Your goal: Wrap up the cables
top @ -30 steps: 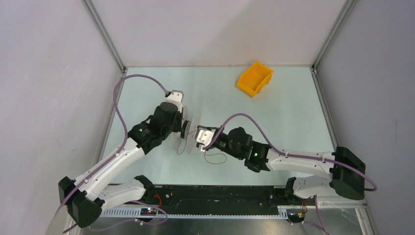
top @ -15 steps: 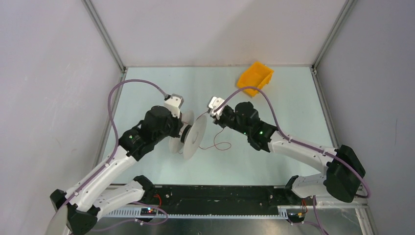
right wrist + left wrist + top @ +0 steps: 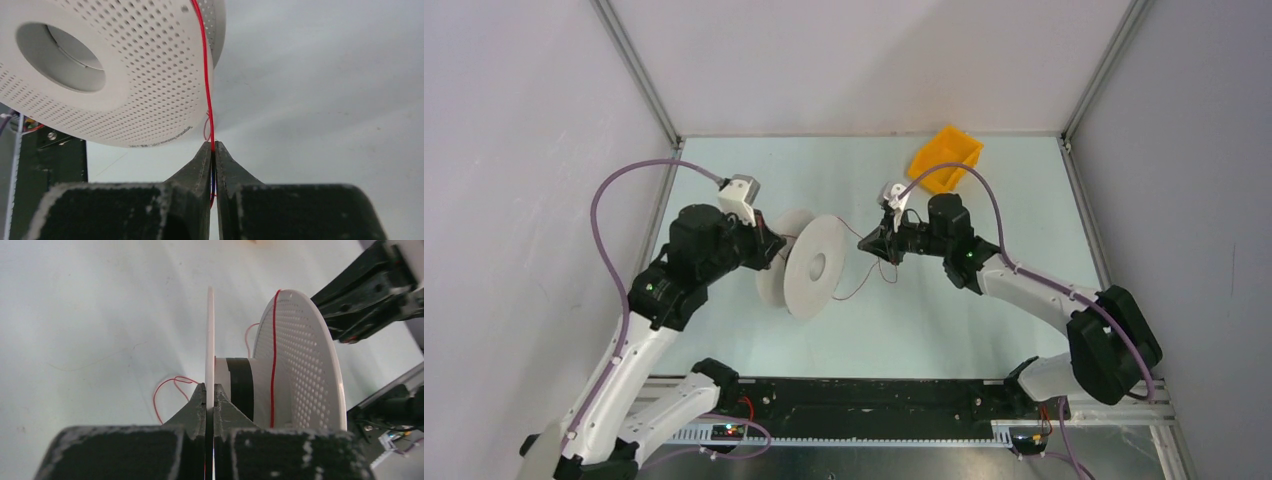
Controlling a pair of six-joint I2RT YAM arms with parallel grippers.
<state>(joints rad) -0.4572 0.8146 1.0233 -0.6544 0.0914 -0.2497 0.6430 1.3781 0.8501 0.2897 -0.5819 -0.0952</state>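
Note:
A white spool [image 3: 812, 268] with two round flanges and a dark hub is held on edge above the table. My left gripper [image 3: 210, 390] is shut on the thin edge of the spool's near flange [image 3: 209, 335]. A thin red cable [image 3: 206, 75] runs over the perforated flange [image 3: 305, 365] to my right gripper [image 3: 213, 146], which is shut on it. In the top view the right gripper [image 3: 886, 245] sits just right of the spool, and slack red cable [image 3: 869, 280] hangs in a loop to the table. A loose red loop [image 3: 167, 390] lies below the spool.
An orange bin [image 3: 946, 158] stands at the back right of the pale green table [image 3: 1004, 300]. Grey walls with metal rails close in the sides and back. A black rail [image 3: 864, 395] runs along the near edge between the arm bases.
The left arm raised the spool and turned it, so its flange face now shows. The right gripper moved down and right, away from the spool, pulling the cable along.

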